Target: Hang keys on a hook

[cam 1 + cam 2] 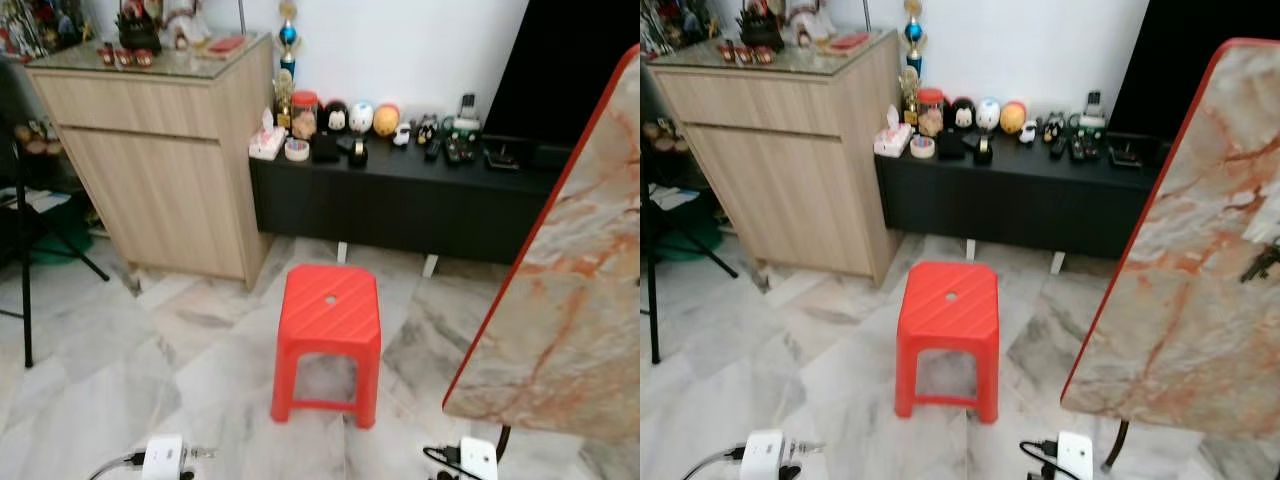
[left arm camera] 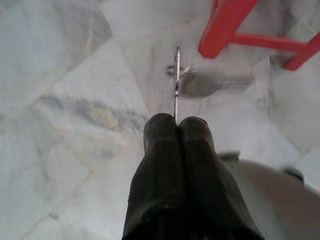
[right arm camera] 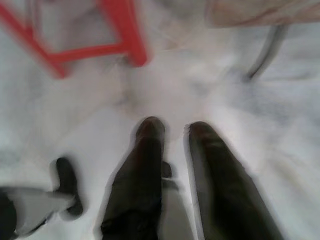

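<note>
The room is a lived-in sitting room with a pale marble floor (image 1: 120, 360). Both arms hang low over that floor.

Nearest is the left gripper (image 2: 176, 131), its 2 black fingers pressed tight together on a thin metal key ring (image 2: 176, 85), seen edge-on and sticking straight out past the fingertips. A blurred key (image 2: 210, 84) hangs off the ring just beyond the tips. The firm pinch probably keeps the keys from swinging or slipping while the robot moves about. So the keys sit right at the left fingertips, carried, not yet hung.

The right gripper (image 3: 174, 131) points down at the floor with a clear gap between its 2 fingers and nothing in it; it looks idle, kept free, perhaps for balance or later help.

Just past both grippers stands a red stool (image 1: 328, 335), one leg close ahead of the left fingertips. To the right of the right gripper a marbled table top (image 1: 560, 300) with a red edge rises.

Farther ahead of the grippers a wooden cabinet (image 1: 160, 170) stands against the wall, and beside it a black low bench (image 1: 400, 200) carries small figurines (image 1: 350, 120) and remotes.

A small dark hook can be made out on the marbled top, so it likely is where the keys go.
</note>
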Controlling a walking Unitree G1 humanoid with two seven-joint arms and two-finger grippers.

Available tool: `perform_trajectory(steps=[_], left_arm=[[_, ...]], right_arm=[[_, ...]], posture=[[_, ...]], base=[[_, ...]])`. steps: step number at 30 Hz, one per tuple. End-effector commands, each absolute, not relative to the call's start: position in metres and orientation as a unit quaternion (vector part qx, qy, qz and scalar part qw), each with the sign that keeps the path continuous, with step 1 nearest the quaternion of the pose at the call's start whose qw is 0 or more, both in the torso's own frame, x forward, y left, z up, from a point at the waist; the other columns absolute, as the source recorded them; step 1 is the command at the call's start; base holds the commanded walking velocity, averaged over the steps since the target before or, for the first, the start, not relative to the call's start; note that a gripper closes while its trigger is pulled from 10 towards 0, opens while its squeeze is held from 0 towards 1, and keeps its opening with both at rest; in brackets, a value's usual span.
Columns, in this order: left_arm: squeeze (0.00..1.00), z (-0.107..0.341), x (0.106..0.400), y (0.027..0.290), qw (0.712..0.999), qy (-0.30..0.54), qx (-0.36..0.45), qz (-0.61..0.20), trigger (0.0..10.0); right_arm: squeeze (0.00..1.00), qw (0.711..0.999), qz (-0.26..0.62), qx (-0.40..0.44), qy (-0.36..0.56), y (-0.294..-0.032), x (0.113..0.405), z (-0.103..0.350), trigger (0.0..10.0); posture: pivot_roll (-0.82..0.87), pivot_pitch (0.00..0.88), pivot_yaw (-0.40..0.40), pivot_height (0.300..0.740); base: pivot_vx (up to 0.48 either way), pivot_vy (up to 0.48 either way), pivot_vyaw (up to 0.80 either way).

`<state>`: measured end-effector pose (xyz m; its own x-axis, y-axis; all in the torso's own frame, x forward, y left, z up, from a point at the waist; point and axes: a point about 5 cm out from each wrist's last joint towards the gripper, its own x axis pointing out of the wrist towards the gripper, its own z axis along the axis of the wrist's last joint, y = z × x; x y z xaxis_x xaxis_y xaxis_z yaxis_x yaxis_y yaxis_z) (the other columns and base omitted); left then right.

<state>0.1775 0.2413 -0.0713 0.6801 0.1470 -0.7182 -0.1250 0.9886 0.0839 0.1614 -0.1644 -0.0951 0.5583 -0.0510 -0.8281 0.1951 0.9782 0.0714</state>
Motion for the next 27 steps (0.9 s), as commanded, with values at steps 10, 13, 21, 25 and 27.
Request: perform_trajectory(steps=[10, 13, 21, 25, 27], left_arm=[[0.0, -0.0758, 0.1695, 0.2402, 0.91, 0.408, 0.009, 0.072, 10.0], [0.0, -0.0758, 0.1695, 0.2402, 0.91, 0.408, 0.01, 0.07, 10.0], [0.0, -0.0758, 0.17, 0.2391, 0.91, 0.408, 0.011, 0.067, 10.0], [0.0, -0.0757, 0.1713, 0.2372, 0.911, 0.407, 0.011, 0.064, 10.0], [0.0, -0.0754, 0.1723, 0.2365, 0.912, 0.405, 0.012, 0.062, 10.0]], right_arm=[[0.0, 0.886, -0.068, 0.072, 0.452, -0.1654, 0.1691, -0.0916, 10.0], [0.0, 0.888, -0.068, 0.073, 0.449, -0.1648, 0.1715, -0.0905, 10.0], [0.0, 0.889, -0.068, 0.07, 0.447, -0.1631, 0.1734, -0.0897, 10.0], [0.0, 0.889, -0.067, 0.07, 0.448, -0.1617, 0.1728, -0.0901, 10.0], [0.0, 0.889, -0.066, 0.068, 0.448, -0.1611, 0.1725, -0.0902, 10.0]], posture=[[0.03, 0.0, -0.048, 0.74], [0.03, 0.0, -0.048, 0.74], [0.03, 0.0, -0.048, 0.74], [0.03, 0.0, -0.048, 0.74], [0.03, 0.0, -0.048, 0.74]], base=[[0.0, -0.22, 0.0], [0.0, -0.36, 0.0], [0.0, -0.363, 0.0], [0.0, -0.369, 0.0], [0.0, -0.373, 0.0]])
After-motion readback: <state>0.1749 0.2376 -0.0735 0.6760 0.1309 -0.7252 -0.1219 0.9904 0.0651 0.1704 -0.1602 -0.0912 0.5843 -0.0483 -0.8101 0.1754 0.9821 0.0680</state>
